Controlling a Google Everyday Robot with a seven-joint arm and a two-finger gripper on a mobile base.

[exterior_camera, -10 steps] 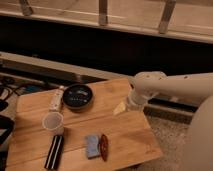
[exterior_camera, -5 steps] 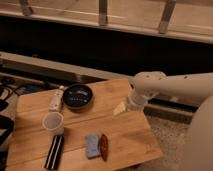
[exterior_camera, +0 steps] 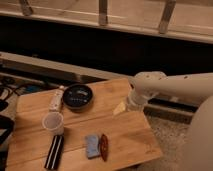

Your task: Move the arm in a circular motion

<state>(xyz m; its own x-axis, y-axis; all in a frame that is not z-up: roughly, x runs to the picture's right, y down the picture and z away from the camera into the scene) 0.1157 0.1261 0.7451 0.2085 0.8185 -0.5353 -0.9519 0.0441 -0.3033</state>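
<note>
You have one arm [exterior_camera: 180, 86] in view. It comes in from the right edge, runs level to a rounded elbow above the table's [exterior_camera: 127, 137] far right corner, then bends down and left. Its single gripper [exterior_camera: 120, 108], the pale yellowish tip, sits well above the right side of the table near the far edge. You cannot tell whether it is spread or closed, and you can see nothing in it.

Count six things on the table, one of each. A black bowl [exterior_camera: 78, 96] stands near the far edge, left of the gripper and apart from it. A white bottle [exterior_camera: 56, 99] lies on its side just left of the bowl. One pale cup [exterior_camera: 53, 122] stands upright in front of the bottle. A dark bar [exterior_camera: 54, 151] lies flat near the front edge, just before the cup. A blue sponge [exterior_camera: 91, 145] lies to its right, with one red-brown piece [exterior_camera: 104, 146] right beside it.

Behind the table runs a dark wall, and above it a rail with three posts [exterior_camera: 103, 12]. Some cables [exterior_camera: 7, 92] lie on the floor at the left.
</note>
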